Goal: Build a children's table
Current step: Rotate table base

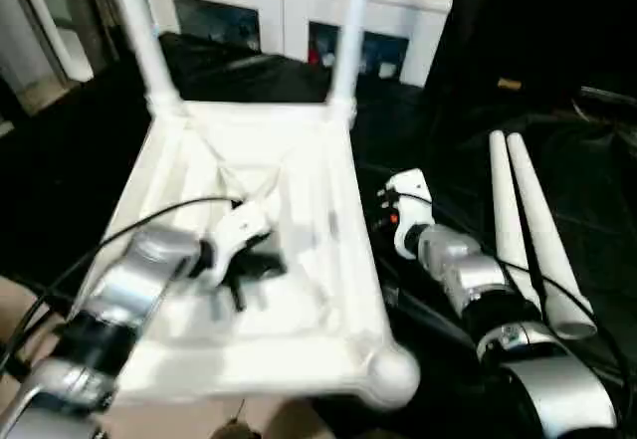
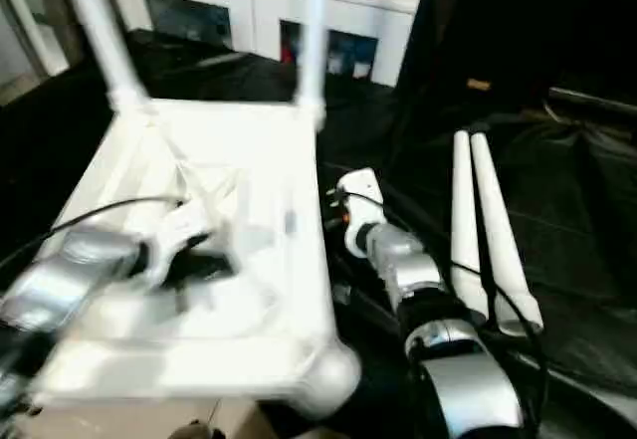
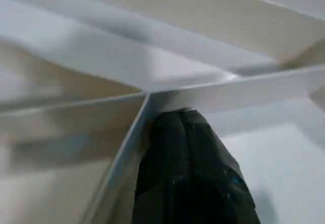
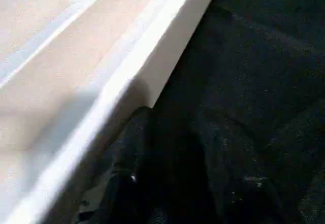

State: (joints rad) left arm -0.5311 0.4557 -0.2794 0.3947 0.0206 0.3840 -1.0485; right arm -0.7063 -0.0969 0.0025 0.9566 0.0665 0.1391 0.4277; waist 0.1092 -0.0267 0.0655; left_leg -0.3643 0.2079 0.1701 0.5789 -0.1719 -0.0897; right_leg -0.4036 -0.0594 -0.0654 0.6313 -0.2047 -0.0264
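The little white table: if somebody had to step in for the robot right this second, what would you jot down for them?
Left gripper: down inside the upturned tabletop, fingers against its ribs; shut.
Right gripper: beside the tabletop's right edge, over the black cloth; its state cannot be told.
Done: two legs stand in the far corner sockets, far-left leg and far-right leg.
Left: two loose legs lie side by side on the cloth to the right; the near-right socket looks empty, the near-left corner is hidden by the left arm.

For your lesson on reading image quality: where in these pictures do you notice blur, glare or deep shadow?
Left eye view: left arm motion-smeared, tabletop glaring white, loose legs sharper. Left wrist view: ribs soft, near finger blurred. Right wrist view: black cloth very dark.
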